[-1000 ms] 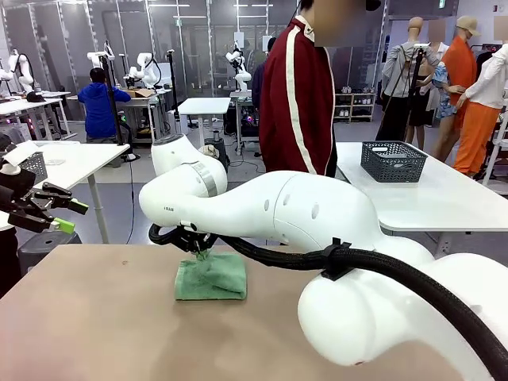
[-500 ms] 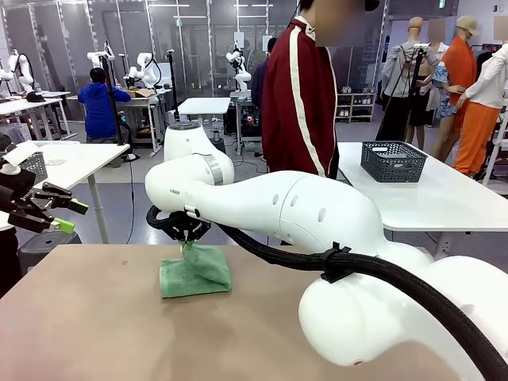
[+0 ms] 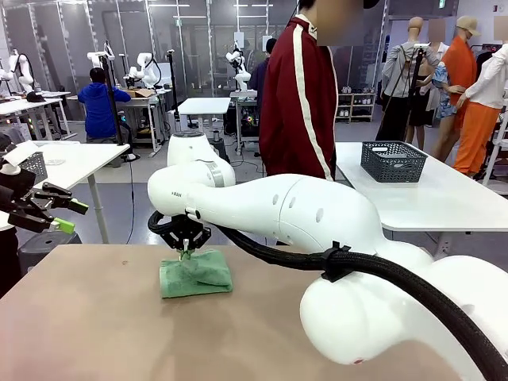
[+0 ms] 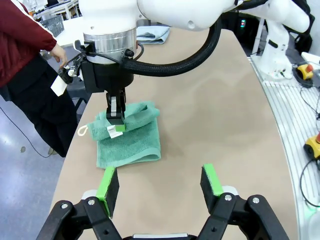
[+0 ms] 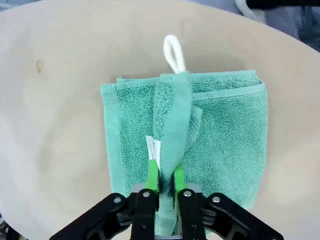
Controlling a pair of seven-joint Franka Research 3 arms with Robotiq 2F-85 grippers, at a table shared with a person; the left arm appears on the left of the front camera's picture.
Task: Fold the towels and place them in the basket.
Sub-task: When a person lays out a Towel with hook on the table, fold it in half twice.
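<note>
Right wrist view: green towel [image 5: 220, 135] crosswise, loop [image 5: 172, 52] up.

The front camera is sitting low on the robot's side, looking across the tan table [image 3: 95, 317] at a person [image 3: 298, 95] — the green towel [image 3: 194, 274] lying mid-frame. The left wrist camera is looking from farther back at that towel [image 4: 131, 137]; the right wrist camera is hovering close above it [image 5: 220, 135].

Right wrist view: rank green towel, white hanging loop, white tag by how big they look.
1. green towel, by far the largest.
2. white hanging loop, at the towel's far edge.
3. white tag, partly hidden beside a raised fold, so its full size is unclear.
</note>
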